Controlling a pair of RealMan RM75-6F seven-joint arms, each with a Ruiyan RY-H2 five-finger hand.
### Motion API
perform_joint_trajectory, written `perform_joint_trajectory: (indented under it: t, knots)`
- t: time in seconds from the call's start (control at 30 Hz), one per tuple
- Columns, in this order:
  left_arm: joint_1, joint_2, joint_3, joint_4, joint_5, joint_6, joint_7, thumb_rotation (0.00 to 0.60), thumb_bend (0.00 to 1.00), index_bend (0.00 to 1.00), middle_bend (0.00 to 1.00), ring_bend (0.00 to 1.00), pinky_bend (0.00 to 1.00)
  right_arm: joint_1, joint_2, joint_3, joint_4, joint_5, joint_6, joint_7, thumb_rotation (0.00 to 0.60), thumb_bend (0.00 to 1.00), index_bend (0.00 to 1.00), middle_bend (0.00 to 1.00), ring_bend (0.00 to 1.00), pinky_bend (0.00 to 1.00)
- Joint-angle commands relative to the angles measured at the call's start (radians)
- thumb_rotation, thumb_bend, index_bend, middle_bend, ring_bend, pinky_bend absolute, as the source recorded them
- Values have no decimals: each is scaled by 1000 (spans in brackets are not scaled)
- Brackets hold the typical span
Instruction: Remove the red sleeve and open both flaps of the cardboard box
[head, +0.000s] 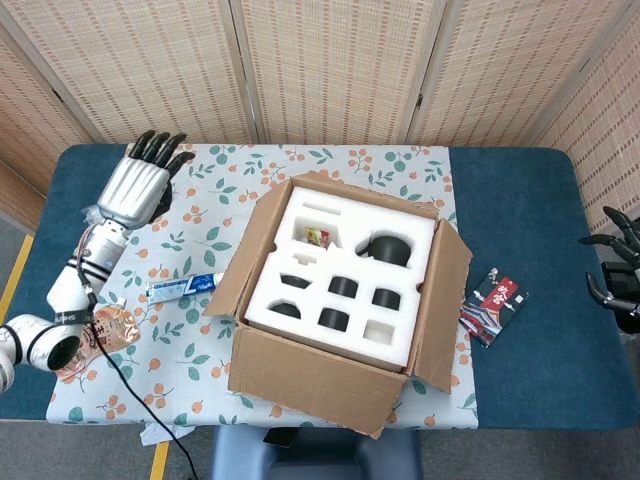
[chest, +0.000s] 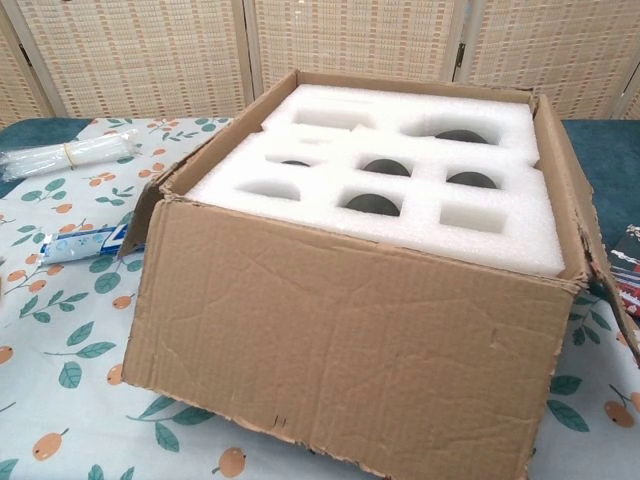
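The cardboard box (head: 310, 380) stands mid-table with its top uncovered, showing a white foam insert (head: 352, 262) that holds several black cups. Its left flap (head: 238, 268) hangs outward and down, and its right flap (head: 447, 305) leans outward. The red sleeve (head: 493, 305) lies flat on the blue table right of the box. My left hand (head: 135, 185) is far left of the box, fingers straight and apart, holding nothing. My right hand (head: 615, 270) shows at the right edge with its dark fingers apart and empty. In the chest view the box (chest: 350, 350) fills the frame and neither hand shows.
A toothpaste tube (head: 183, 287) lies on the floral cloth (head: 190, 350) just left of the hanging flap. A bundle of white sticks (chest: 65, 155) lies at the far left under my left hand. A crinkled snack packet (head: 100, 335) sits near my left forearm.
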Motion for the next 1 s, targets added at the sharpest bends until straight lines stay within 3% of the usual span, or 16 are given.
perform_joint_trajectory:
  t: [0.03,0.3,0.4,0.6,0.77,1.0]
  knots:
    - [140,81,41,-140,-54,108,0,600,788,105,63,0,0,9,-17,30,-65,63,-12,-211,487,551,135,0,0,0]
    - [401,87,132,-178,-25,335,-124,600,691,84,58,0,0,9,-91,71,-215,264,-21,-755,508,551,122,0,0,0]
    - [481,60,161,-155,-27,395,-144,600,655,72,55,0,0,4,-134,72,-239,307,-12,-845,508,550,108,0,0,0]
    - [600,-30,179,-72,12,535,-180,600,578,54,46,0,0,-29,-237,57,-205,329,28,-889,512,516,103,0,0,0]
    - [614,-35,170,-43,69,552,-192,600,552,37,34,0,0,-45,-258,44,-196,280,51,-858,514,514,100,0,0,0]
    - [630,-30,145,-27,55,512,-216,600,552,37,34,0,0,-49,-261,36,-201,242,49,-856,513,514,97,0,0,0]
